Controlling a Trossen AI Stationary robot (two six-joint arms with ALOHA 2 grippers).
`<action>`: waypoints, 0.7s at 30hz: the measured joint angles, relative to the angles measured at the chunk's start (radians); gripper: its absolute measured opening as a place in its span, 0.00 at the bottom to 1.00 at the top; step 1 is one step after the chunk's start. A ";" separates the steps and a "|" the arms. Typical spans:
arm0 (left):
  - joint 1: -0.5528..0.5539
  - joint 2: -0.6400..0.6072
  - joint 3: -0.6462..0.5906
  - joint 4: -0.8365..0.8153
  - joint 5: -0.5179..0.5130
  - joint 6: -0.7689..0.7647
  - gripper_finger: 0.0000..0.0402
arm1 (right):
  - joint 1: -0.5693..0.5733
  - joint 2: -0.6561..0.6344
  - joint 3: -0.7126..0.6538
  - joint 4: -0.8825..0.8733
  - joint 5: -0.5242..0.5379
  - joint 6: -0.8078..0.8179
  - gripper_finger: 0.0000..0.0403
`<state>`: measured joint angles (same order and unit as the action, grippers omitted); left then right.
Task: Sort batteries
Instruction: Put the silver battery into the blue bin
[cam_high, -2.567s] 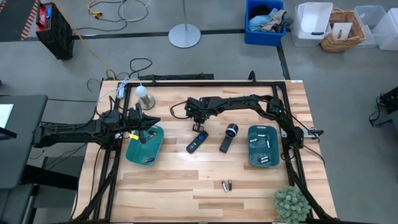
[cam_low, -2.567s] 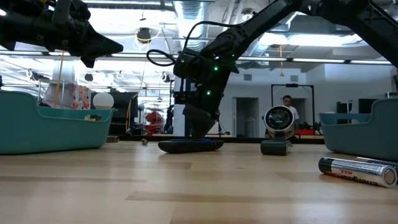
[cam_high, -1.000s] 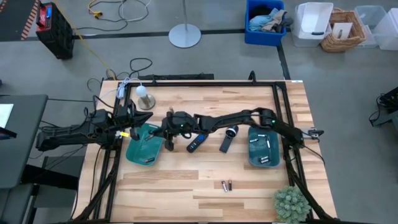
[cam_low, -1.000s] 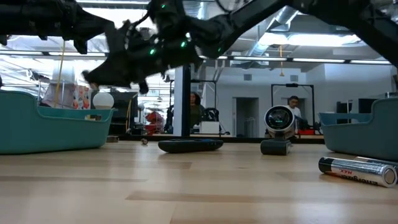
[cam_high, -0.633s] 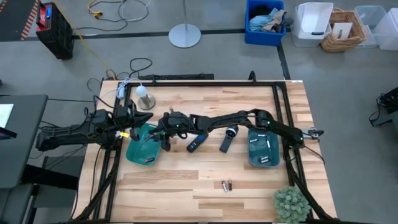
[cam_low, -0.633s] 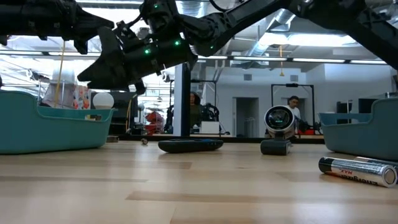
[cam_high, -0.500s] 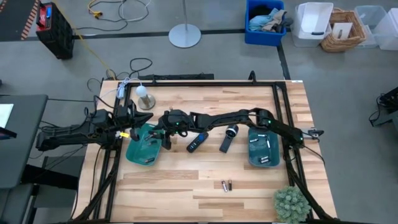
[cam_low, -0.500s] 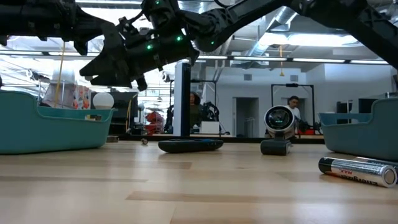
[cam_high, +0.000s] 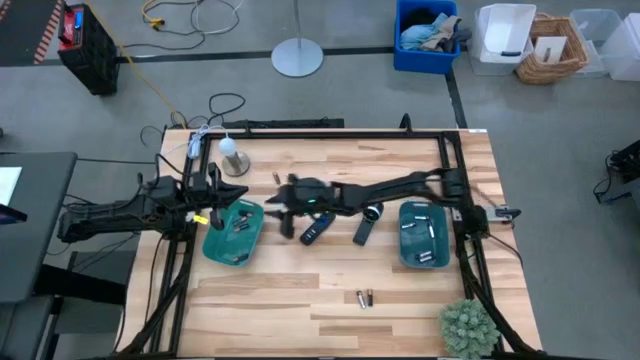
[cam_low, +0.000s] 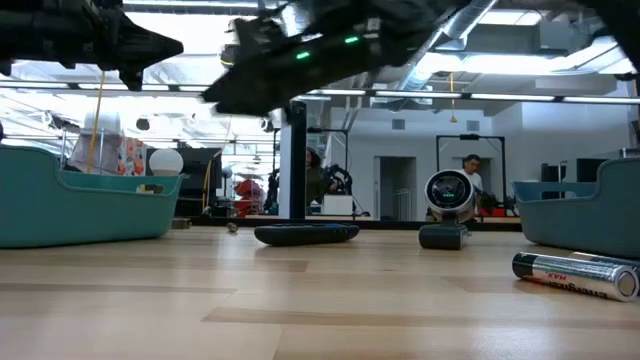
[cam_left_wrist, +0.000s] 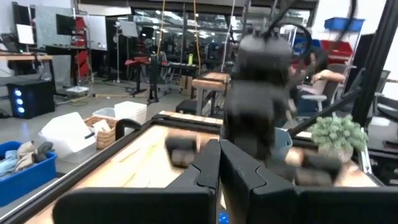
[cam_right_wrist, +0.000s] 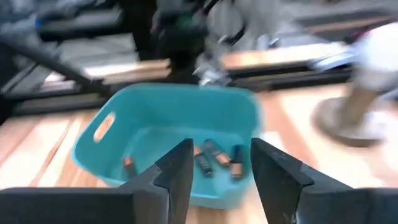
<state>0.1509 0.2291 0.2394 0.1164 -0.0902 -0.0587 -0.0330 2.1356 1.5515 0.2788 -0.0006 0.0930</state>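
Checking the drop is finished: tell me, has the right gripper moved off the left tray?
Yes. The right gripper, open and empty, has pulled back from over the left tray toward the remote, now beside the tray's rim.

- Only readable text: "Energizer" and "MAX" on label of battery (cam_low: 577, 275) lying on its side near bench's front edge, low view. "Energizer" is the larger print on same label.
- Same battery seen from above, in pair near front edge, a bit right of centre – label not legible there.
- Remote control (cam_high: 315, 230), mid-bench: no readable markings.
- Flashlight (cam_high: 367, 222), just right of remote: no readable markings.
- Teal trays, left (cam_high: 252, 238) & right (cam_high: 405, 240) sides of bench: no labels readable.
- Batteries in left tray, right wrist view (cam_right_wrist: 211, 155): labels too blurred to read.
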 joint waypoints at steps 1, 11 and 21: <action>0.000 0.001 0.000 -0.003 0.000 0.005 0.01 | 0.000 -0.047 -0.071 0.047 0.030 0.009 0.43; -0.002 0.178 -0.001 0.064 0.079 0.050 0.01 | 0.060 -0.448 -0.612 0.222 0.305 0.065 0.43; -0.120 0.691 0.117 0.325 0.141 0.126 0.08 | 0.205 -0.791 -0.810 0.224 0.540 -0.021 0.43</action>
<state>0.0306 0.9202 0.3567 0.4416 0.0509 0.0677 0.1725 1.3443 0.7414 0.5030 0.5389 0.0721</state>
